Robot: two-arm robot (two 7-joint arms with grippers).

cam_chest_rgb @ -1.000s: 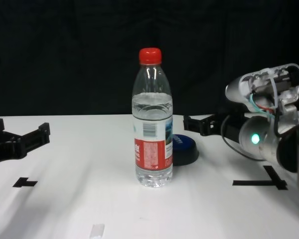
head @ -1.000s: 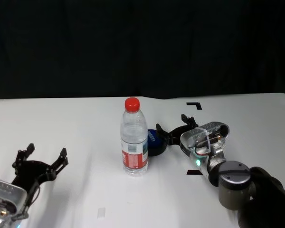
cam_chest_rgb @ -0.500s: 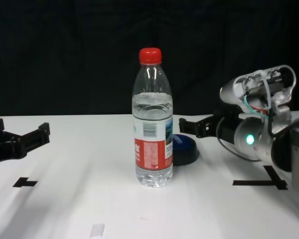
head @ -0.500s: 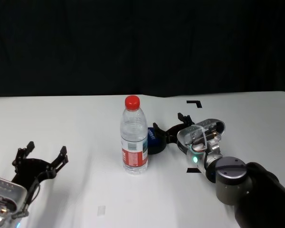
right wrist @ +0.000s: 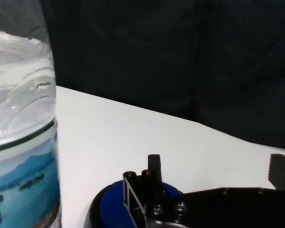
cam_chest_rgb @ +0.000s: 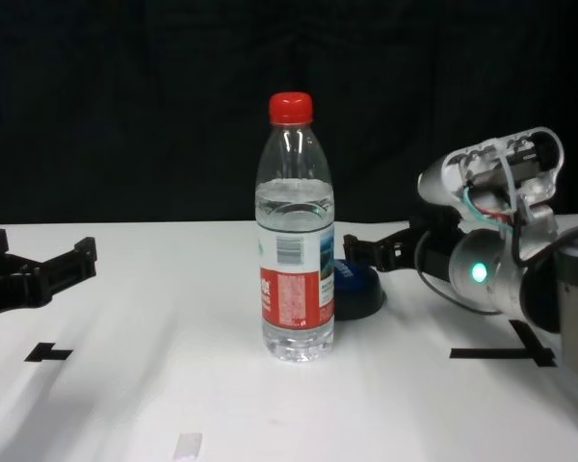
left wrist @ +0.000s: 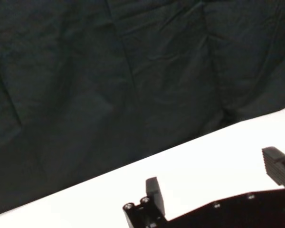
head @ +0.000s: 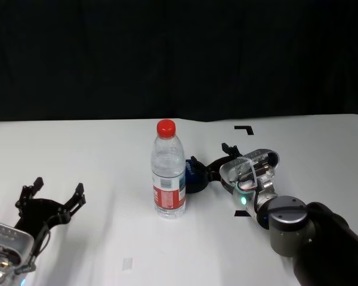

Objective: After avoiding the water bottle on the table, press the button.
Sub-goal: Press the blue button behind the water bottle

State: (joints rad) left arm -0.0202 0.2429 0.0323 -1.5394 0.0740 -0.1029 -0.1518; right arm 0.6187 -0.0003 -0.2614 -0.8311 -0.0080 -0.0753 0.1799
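The water bottle (head: pixel 169 173) stands upright mid-table with its red cap (head: pixel 166 126) on; it also shows in the chest view (cam_chest_rgb: pixel 296 260) and the right wrist view (right wrist: pixel 19 142). The dark blue button (head: pixel 194 177) lies just behind and right of it, partly hidden (cam_chest_rgb: pixel 359 290). My right gripper (head: pixel 209 155) is open and low, to the right of the bottle, with one finger (right wrist: pixel 154 164) over the button (right wrist: pixel 109 209); I cannot tell whether they touch. My left gripper (head: pixel 56 186) is open and empty, parked at the near left of the table (head: pixel 95 155).
Black tape marks lie on the white table: a corner (head: pixel 244 129) at the back right, a cross (cam_chest_rgb: pixel 506 352) under my right arm, another (cam_chest_rgb: pixel 48 353) at the near left. A small pale strip (head: pixel 126 266) lies at the front. A dark curtain is behind.
My right gripper has moved left toward the bottle and now reaches over the button. The bottle, the button and my left arm have not moved.
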